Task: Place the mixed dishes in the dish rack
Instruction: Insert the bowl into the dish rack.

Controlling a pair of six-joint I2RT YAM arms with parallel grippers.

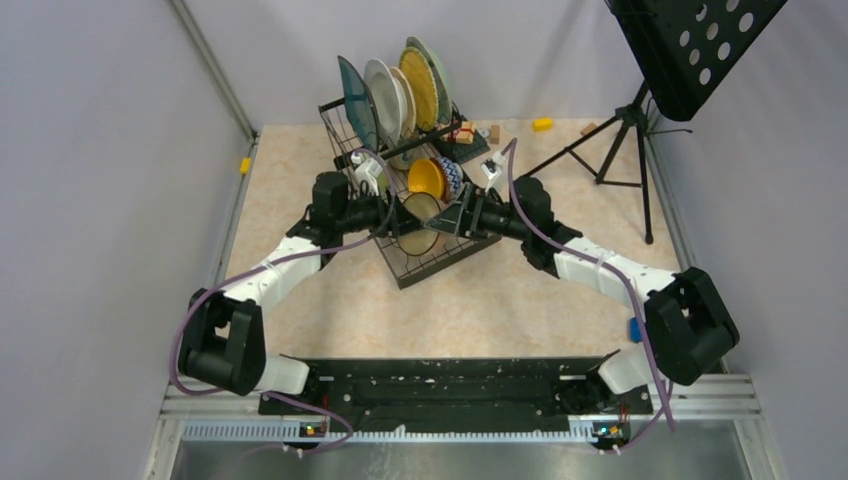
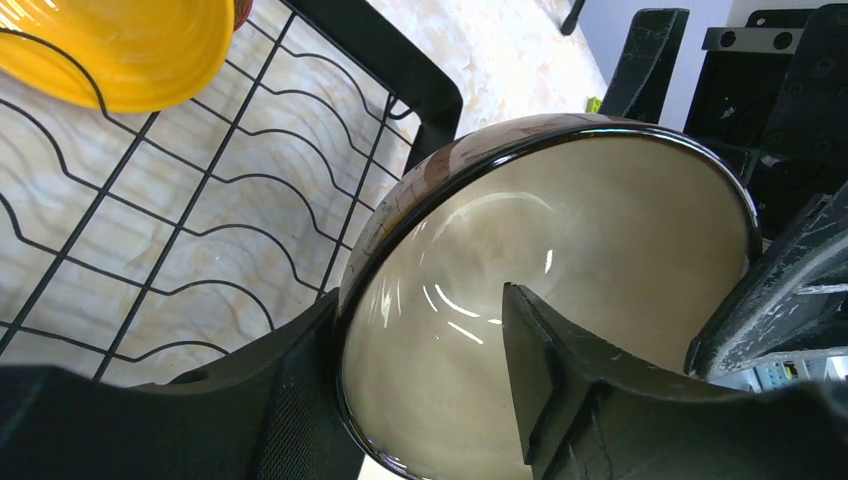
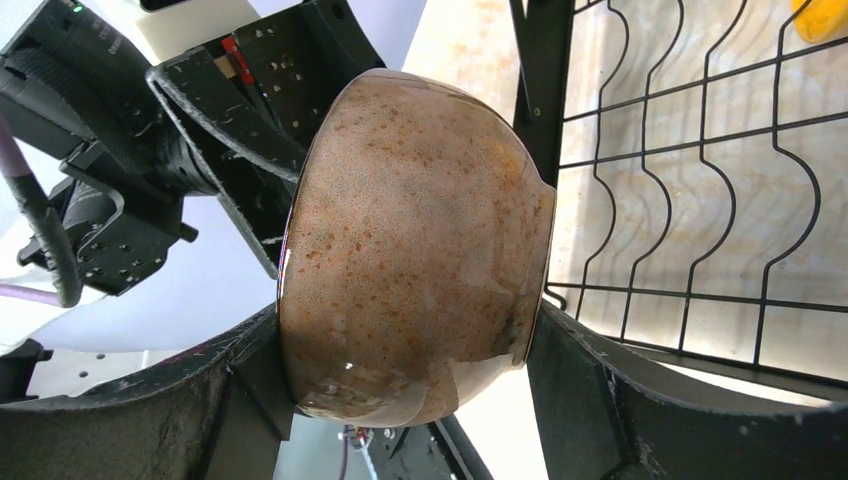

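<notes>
A brown speckled bowl with a cream inside hangs on its side over the flat tray of the black wire dish rack. My right gripper is shut on this bowl, one finger on the rim and one on the foot. My left gripper is open and straddles the bowl's rim, with one finger against the outside and one inside, apart from the wall. Several plates stand in the raised section. A yellow bowl and a patterned bowl lie in the rack.
A black music stand on a tripod stands at the back right. Small toy blocks lie at the back and at the left edge. A blue toy lies by the right arm. The yellow bowl shows in the left wrist view.
</notes>
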